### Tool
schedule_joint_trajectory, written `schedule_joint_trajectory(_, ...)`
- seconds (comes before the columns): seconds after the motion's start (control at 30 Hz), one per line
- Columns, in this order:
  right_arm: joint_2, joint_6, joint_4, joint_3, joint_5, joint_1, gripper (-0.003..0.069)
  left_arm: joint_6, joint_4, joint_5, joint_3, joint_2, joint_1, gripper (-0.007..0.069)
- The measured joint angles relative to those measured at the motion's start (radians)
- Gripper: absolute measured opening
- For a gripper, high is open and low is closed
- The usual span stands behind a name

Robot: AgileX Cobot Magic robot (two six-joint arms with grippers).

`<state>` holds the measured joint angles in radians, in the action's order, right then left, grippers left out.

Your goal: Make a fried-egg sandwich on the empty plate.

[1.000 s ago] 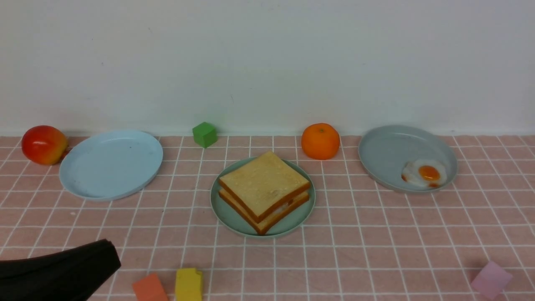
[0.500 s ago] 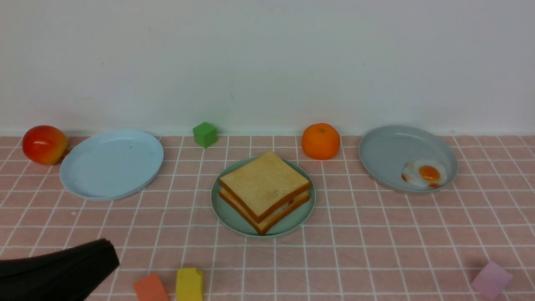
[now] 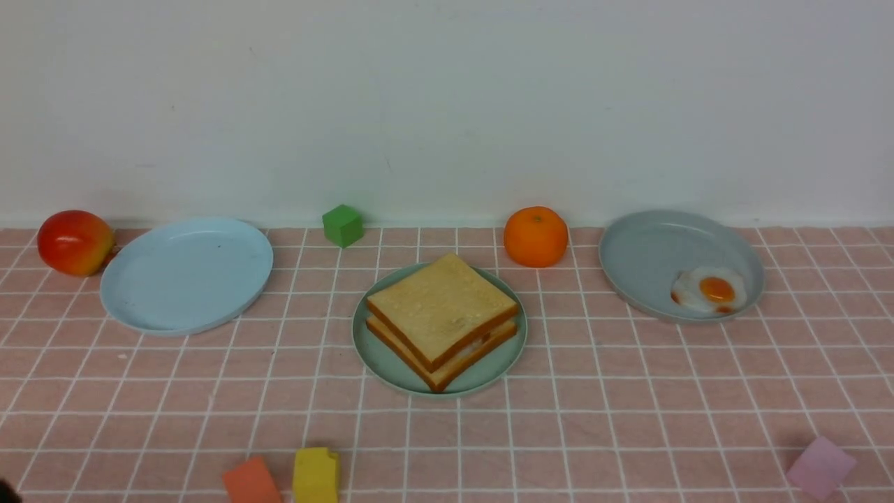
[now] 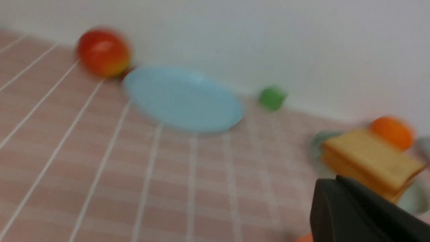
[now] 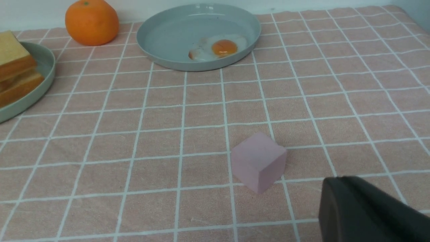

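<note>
Bare cloth (image 3: pixel 628 419) spans the lower right of the front view. The orange block (image 3: pixel 250 482), yellow block (image 3: pixel 316 475) and pink cube (image 3: pixel 821 467) crowd the bottom edge.

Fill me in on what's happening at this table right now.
Nothing is being handled. Two toast slices sit stacked on the mint-green plate, with something pale just visible between them. A fried egg lies on the grey-blue plate, and the light blue plate is bare. The left gripper and right gripper are both shut, hold nothing, and sit at the table's near edge.
</note>
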<state>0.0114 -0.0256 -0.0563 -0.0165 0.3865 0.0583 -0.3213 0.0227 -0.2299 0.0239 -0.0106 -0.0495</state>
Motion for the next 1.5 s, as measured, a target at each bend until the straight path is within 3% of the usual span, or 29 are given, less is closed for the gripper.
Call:
schedule_joint_trajectory(0.2, 0.000, 0.000, 0.000, 0.000, 0.000, 0.000, 0.0015, 0.019, 0.002, -0.156, 0.008, 0.000, 0.022, -0.0013)
schedule_joint_trajectory(1.5, 0.000, 0.000, 0.000, 0.000, 0.000, 0.000, 0.0038, 0.019, 0.003, -0.157, 0.008, 0.000, 0.022, -0.0003)
